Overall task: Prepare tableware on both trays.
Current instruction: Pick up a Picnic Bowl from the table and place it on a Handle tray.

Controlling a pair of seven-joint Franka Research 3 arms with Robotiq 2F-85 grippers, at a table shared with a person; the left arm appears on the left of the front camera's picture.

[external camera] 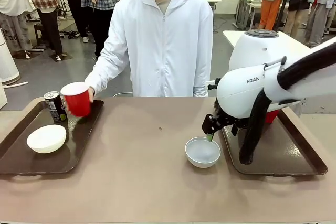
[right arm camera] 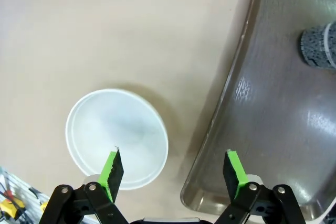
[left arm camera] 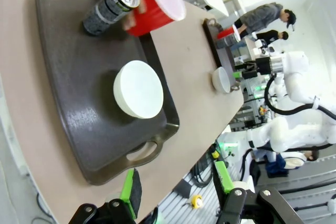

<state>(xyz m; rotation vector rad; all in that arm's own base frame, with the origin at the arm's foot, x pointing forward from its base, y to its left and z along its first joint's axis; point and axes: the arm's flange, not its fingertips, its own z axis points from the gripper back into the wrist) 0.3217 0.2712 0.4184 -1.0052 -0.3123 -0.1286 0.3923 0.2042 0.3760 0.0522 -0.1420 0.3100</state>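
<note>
Right wrist view looks down along the right gripper, whose jaws stand wide apart with nothing in them: one green pad hangs over the near inner edge of a small white bowl, the other over the floor just inside the rounded corner of the right tray. The bowl therefore lies off-centre, mostly beyond and to one side of that first pad instead of squarely between the jaws, and it sits on the bare table just beside the tray, not in it; whether the pad touches it I cannot tell. From the front, the gripper is low over the bowl's far rim, and the bowl stands close to the tray's inner long rim. At the tray's far end a second red cup is mostly hidden behind the right arm. Across the table, the left wrist view has the left gripper with its jaws apart and empty, above the table's near edge, short of the left tray. On that tray a second white bowl sits near the middle and a dark can stands at the far end, while the person's hand holds a tilted red cup just beside the can, over the tray's far rim
</note>
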